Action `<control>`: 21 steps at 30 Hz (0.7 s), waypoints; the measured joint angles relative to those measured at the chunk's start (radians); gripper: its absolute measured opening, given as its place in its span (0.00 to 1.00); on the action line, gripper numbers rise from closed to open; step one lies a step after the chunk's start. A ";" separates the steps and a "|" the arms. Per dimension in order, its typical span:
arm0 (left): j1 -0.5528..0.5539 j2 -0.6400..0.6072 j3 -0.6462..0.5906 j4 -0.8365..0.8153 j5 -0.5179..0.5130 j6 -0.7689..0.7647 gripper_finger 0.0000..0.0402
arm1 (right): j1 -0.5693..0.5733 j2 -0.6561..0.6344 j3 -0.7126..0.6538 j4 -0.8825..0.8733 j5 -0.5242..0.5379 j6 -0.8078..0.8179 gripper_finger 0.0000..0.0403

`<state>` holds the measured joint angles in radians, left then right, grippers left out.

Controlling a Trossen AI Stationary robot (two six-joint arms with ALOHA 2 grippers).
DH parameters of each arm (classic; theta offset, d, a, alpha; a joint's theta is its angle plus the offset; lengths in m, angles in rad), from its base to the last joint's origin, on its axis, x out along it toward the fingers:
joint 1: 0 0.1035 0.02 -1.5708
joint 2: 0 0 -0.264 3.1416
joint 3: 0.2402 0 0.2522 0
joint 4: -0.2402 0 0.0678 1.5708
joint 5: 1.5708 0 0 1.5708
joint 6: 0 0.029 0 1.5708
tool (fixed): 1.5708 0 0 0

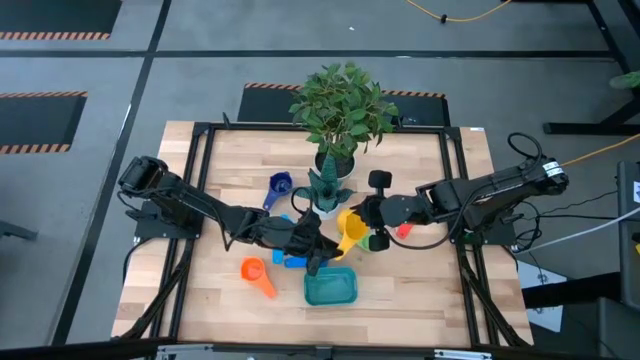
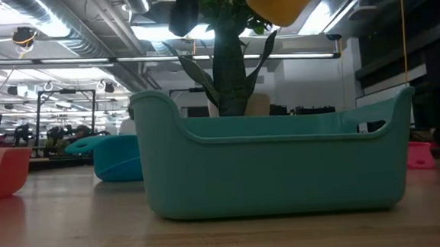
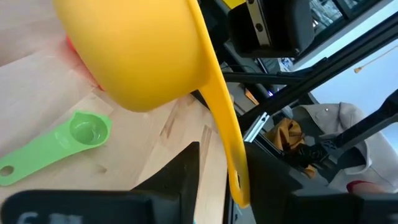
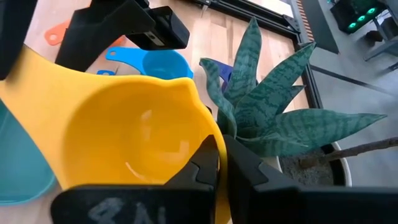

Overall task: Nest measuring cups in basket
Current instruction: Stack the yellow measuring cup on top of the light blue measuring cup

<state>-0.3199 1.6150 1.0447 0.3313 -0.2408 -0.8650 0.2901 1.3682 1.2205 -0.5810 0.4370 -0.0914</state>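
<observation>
A yellow measuring cup [image 1: 350, 232] hangs in the air beyond the far side of the teal basket [image 1: 312, 290], which stands on the table's near middle [image 2: 276, 166]. My right gripper [image 1: 366, 222] is shut on that cup. My left gripper [image 1: 318, 255] is open at the cup's flat handle [image 3: 227, 137]. One of its fingers [image 3: 183, 177] stands beside the handle with a gap between them; the other finger is right at the handle's other side. An orange cup [image 1: 258, 275], blue cups [image 1: 290, 258] [image 1: 280, 185], a small green cup [image 3: 56, 143] and a red one [image 1: 403, 230] lie on the wood. My right gripper pinches the yellow cup's bowl wall at the rim [image 4: 208, 134], one finger [image 4: 199, 171] inside the bowl and one [image 4: 252, 171] outside. It comes slanting down from the table's right. The cup is lifted clear, higher than the basket's rim [image 2: 277, 1], with its handle pointing toward my left gripper.
A white pot with a leafy plant [image 1: 335, 150] and a striped-leaf plant [image 4: 267, 112] stand just behind the yellow cup, close to my right gripper. A black frame [image 1: 200, 200] borders the table. Bare wood lies on the near left and near right of the basket.
</observation>
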 joint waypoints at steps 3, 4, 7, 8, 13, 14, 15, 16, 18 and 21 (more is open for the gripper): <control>-0.001 0.000 0.000 0.000 0.002 0.000 0.20 | 0.000 0.000 0.000 0.000 0.002 0.000 0.04; -0.002 0.000 0.001 0.001 0.002 0.000 0.18 | 0.000 0.000 0.000 0.000 0.002 0.000 0.04; -0.003 0.000 0.001 0.001 0.004 0.002 0.10 | 0.000 0.000 0.000 0.000 0.002 0.001 0.04; -0.003 0.000 0.001 0.002 0.008 0.002 0.08 | 0.000 0.000 0.000 -0.001 0.002 0.002 0.04; -0.002 0.000 0.001 -0.001 0.019 0.002 0.02 | 0.000 0.000 0.000 -0.001 -0.001 0.004 0.05; -0.002 0.000 0.001 -0.001 0.019 0.002 0.02 | 0.000 0.000 0.000 -0.001 -0.001 0.004 0.05; -0.002 0.000 0.001 -0.002 0.019 0.002 0.02 | 0.000 0.000 0.000 0.000 -0.001 0.007 0.06; -0.002 0.000 0.001 -0.005 0.019 0.002 0.02 | 0.000 0.000 0.000 0.001 -0.002 0.008 0.07; -0.002 0.000 0.001 -0.009 0.019 0.003 0.02 | 0.001 0.000 0.000 0.008 -0.006 0.008 0.10; -0.002 0.000 0.001 -0.006 0.022 0.003 0.01 | 0.001 0.000 0.000 0.010 -0.007 0.010 0.16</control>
<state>-0.3222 1.6146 1.0458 0.3248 -0.2188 -0.8616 0.2909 1.3685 1.2205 -0.5709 0.4301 -0.0812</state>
